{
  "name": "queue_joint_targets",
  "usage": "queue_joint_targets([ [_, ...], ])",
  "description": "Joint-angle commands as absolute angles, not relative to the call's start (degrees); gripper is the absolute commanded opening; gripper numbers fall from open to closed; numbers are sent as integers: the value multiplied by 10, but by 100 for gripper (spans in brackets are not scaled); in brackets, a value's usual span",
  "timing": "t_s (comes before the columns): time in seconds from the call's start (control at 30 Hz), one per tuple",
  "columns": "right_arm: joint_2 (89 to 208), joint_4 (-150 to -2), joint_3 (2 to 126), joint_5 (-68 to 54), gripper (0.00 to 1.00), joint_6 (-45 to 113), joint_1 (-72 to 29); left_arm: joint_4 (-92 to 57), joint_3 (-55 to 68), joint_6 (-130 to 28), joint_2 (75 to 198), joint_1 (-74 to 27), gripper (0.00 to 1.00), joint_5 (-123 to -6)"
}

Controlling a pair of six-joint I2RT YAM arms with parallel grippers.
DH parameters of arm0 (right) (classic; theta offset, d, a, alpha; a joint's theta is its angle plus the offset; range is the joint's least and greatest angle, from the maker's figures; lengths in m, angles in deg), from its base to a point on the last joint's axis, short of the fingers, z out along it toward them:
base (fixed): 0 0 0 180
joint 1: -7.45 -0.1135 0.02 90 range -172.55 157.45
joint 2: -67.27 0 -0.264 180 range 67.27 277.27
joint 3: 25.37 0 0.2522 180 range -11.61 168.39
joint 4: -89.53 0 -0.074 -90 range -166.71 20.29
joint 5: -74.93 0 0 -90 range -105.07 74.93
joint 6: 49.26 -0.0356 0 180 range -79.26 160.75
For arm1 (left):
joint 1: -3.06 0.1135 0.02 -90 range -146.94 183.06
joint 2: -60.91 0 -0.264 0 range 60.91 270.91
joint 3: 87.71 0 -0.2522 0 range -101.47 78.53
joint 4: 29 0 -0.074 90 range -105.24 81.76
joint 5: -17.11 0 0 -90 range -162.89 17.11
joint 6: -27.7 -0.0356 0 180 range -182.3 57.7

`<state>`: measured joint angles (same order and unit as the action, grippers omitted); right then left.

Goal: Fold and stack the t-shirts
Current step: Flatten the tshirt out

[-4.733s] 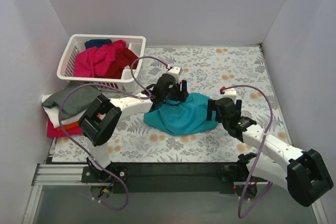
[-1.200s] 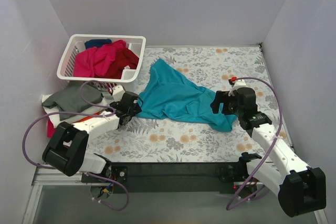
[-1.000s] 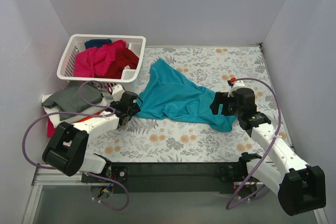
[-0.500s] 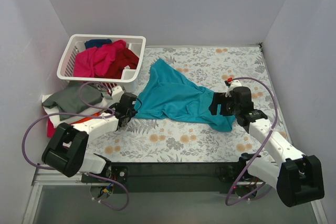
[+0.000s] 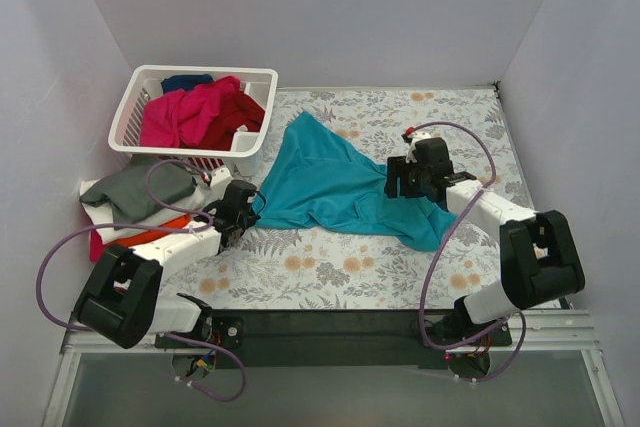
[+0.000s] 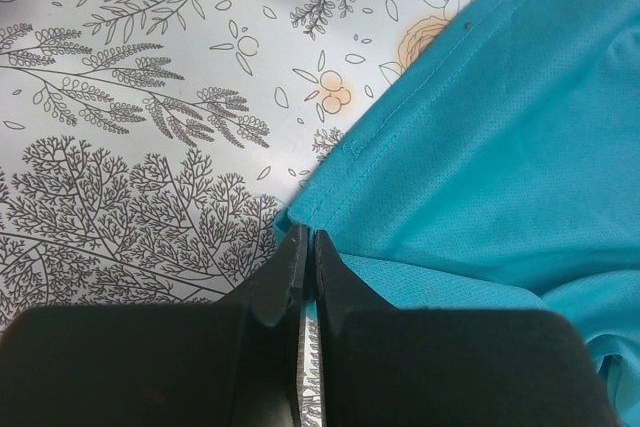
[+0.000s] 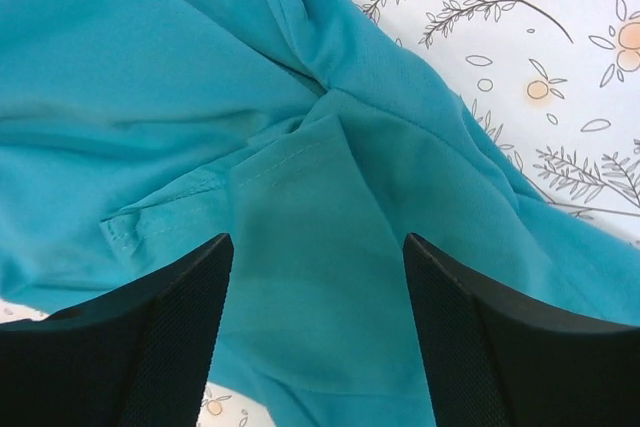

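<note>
**Desk:** Where is the teal t-shirt (image 5: pixel 330 182) seen?

**Caption:** It is pictured half-spread mid-bench (image 5: pixel 450 117), its long axis run from upper centre to lower right of the overhead frame.

**Desk:** And the fingers?

**Caption:** The left fingers (image 6: pixel 285 282) are pressed together on its lower-left hem corner. The right fingers (image 7: pixel 170 327) are held spread above its right half, nothing gripped. That side is judged nearer them.

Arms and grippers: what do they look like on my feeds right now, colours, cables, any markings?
Both arms are white links with bulky black joint housings; a purple cable loops along the left arm, another along the right arm. The left gripper and right gripper have matte black fingers, the right's finely textured. A small red mark sits by the right wrist.
</note>
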<state>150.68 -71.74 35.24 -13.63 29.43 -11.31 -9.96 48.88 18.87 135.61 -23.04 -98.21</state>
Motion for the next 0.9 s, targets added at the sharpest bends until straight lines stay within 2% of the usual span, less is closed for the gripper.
queue_joint_targets([
  [0.0,1549,-752,399,-140,61,319,-114,-111,496,179,1332,-227,0,-976],
  [0.13,1581,-762,418,-107,53,325,-114,-112,501,180,1334,-227,0,-972],
  [0.4,1617,-797,433,-83,48,348,-114,-114,508,184,1330,-227,0,-972],
  [0.5,1627,-796,437,-67,43,351,-114,-113,508,184,1332,-227,0,-971],
  [0.6,1624,-796,431,-60,31,348,-114,-113,508,183,1331,-227,0,-971],
  [0.63,1621,-795,431,-61,20,347,-114,-113,508,183,1331,-227,0,-971],
  [0.73,1602,-788,421,-69,2,343,-114,-111,504,181,1331,-226,0,-971],
  [0.87,1557,-768,408,-92,1,342,-114,-108,499,179,1332,-225,0,-971],
])
